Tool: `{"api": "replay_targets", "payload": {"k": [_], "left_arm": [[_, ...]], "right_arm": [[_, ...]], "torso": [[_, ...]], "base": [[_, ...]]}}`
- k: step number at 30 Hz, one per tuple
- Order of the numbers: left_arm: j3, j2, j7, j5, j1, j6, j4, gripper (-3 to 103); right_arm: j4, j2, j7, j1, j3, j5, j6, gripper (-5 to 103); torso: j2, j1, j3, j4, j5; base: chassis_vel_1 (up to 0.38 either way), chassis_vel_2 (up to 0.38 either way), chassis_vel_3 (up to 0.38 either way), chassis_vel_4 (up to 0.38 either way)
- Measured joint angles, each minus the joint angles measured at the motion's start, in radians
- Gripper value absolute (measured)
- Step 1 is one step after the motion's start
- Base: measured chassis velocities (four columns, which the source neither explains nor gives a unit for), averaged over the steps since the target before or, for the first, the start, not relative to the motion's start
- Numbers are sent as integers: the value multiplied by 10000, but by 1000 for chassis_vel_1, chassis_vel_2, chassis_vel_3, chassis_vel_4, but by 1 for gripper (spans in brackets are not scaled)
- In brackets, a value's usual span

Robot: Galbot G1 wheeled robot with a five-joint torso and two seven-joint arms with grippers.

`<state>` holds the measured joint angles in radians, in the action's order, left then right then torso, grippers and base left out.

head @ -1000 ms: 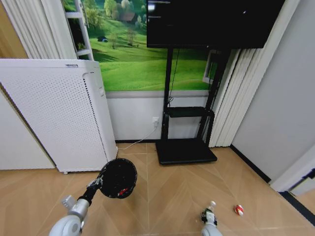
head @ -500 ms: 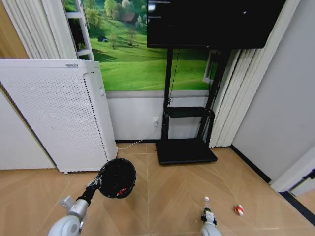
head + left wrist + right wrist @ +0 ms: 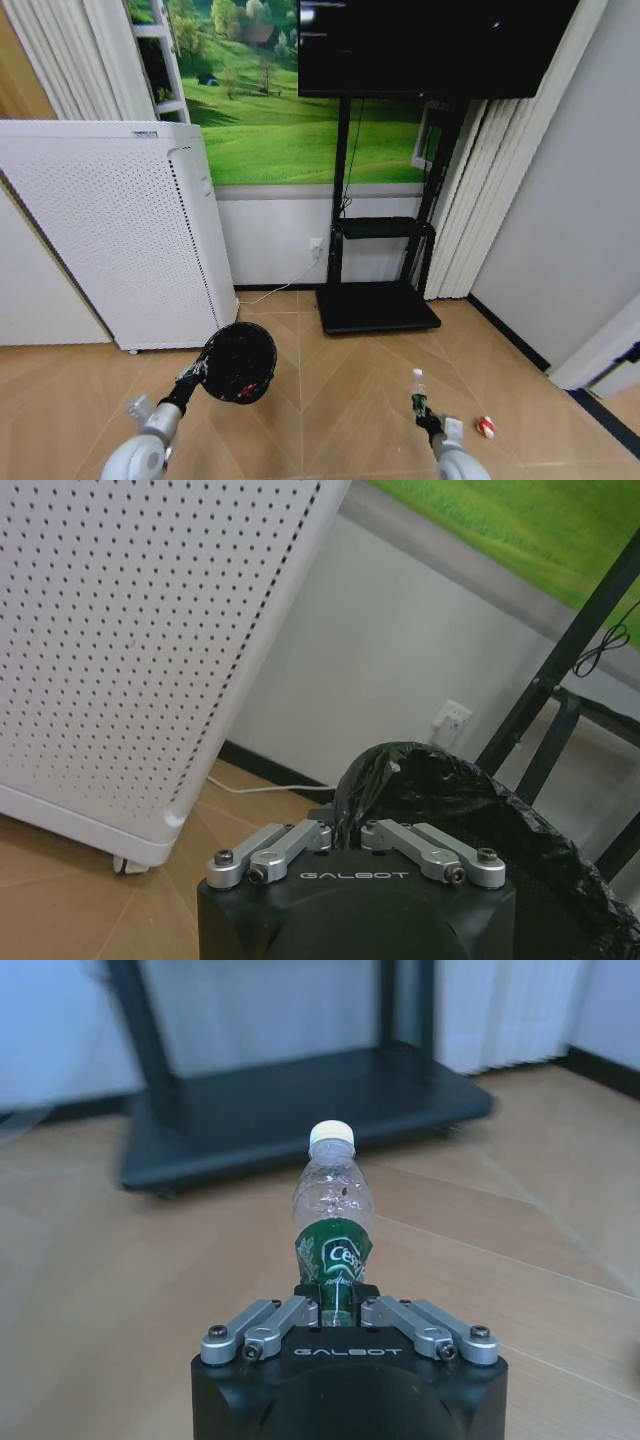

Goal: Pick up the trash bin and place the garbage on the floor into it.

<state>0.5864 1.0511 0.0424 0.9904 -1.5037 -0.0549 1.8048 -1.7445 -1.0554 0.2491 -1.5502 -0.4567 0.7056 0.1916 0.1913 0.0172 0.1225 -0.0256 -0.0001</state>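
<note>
My left gripper (image 3: 198,376) is shut on the near rim of the trash bin (image 3: 240,362), a small black round bin lined with a black bag, held off the floor (image 3: 330,400) with its mouth tilted toward me. A spot of red shows inside it. In the left wrist view the fingers (image 3: 290,842) pinch the bag-covered rim of the trash bin (image 3: 480,810). My right gripper (image 3: 424,412) is shut on a piece of the garbage, a clear bottle (image 3: 417,390) with green label and white cap, held upright. The bottle (image 3: 333,1220) stands up from the right gripper (image 3: 340,1312). A red-and-white scrap (image 3: 485,427) lies on the floor to the right.
A tall white perforated appliance (image 3: 110,230) stands at the left with a cable running to the wall. The black TV stand base (image 3: 378,305) sits straight ahead against the wall. Curtains and a grey wall close the right side, with a dark strip (image 3: 600,415) along the floor there.
My right arm has shifted right and lifted the bottle higher. The left arm and the bin have barely moved.
</note>
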Motion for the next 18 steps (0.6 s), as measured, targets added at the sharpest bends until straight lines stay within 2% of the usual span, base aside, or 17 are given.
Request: {"api": "replay_targets", "payload": {"k": [1,2,3,5,6,7,8,9,11,12,13,16,17,18], "left_arm": [[-208,-142,-26,132,161,-54,-279,7],[-276,-181,-2,148,193,-69,-412,7],[-276,-181,-2,148,193,-69,-412,7],[-421,-277,146,163,232,-89,-640,7],[-421,-277,146,163,232,-89,-640,7],[-611,-359,170,205,348,-118,-727,7],[-999,-513,221,307,599,-178,-910,7],[-1461,-671,314,382,896,-229,-1099,7],[-1682,-742,367,397,1040,-239,-1178,7],[-2312,-940,538,402,1452,-244,-1378,7],[-2312,-940,538,402,1452,-244,-1378,7],[-3774,-1177,854,632,2149,-450,-1421,7],[-3774,-1177,854,632,2149,-450,-1421,7],[-4194,-1171,894,653,2330,-458,-1394,7]], "right_arm": [[-709,106,-846,-377,-125,101,-69,14],[-1018,201,-1306,-500,-109,135,-120,14],[-1018,201,-1306,-500,-109,135,-120,14],[-1833,537,-3060,-674,145,-148,-610,14],[-1833,537,-3060,-674,145,-148,-610,14],[-2103,604,-3611,-765,165,-286,-749,14],[-2529,681,-4139,-982,165,-487,-921,14],[-2845,745,-4365,-1194,199,-775,-1268,14],[-2933,756,-4386,-1244,219,-909,-1431,14],[-3192,799,-4494,-1408,270,-1292,-1834,14],[-3192,799,-4494,-1408,270,-1292,-1834,14],[-3644,864,-4729,-1667,387,-1539,-2213,14],[-3644,864,-4729,-1667,387,-1539,-2213,14],[-3736,877,-4838,-1722,441,-1595,-2313,14]], "torso": [[0,0,0,-6,1],[0,0,0,-10,-3],[0,0,0,-10,-3],[0,0,1,4,5],[0,0,1,4,5],[-1,0,1,11,8],[0,0,0,4,0],[0,0,1,1,-5],[-1,0,1,-1,-3],[0,0,0,-5,3],[0,0,0,-5,3],[-1,0,1,-3,4],[-1,0,1,-3,4],[0,0,1,-2,-1]], "base": [[0,0,0,0],[0,0,0,0],[0,0,0,0],[0,0,0,0],[0,0,0,0],[0,0,0,0],[0,0,0,0],[0,0,0,0],[0,0,0,0],[0,0,0,0],[0,0,0,0],[0,0,0,0],[0,0,0,0],[0,0,0,0]]}}
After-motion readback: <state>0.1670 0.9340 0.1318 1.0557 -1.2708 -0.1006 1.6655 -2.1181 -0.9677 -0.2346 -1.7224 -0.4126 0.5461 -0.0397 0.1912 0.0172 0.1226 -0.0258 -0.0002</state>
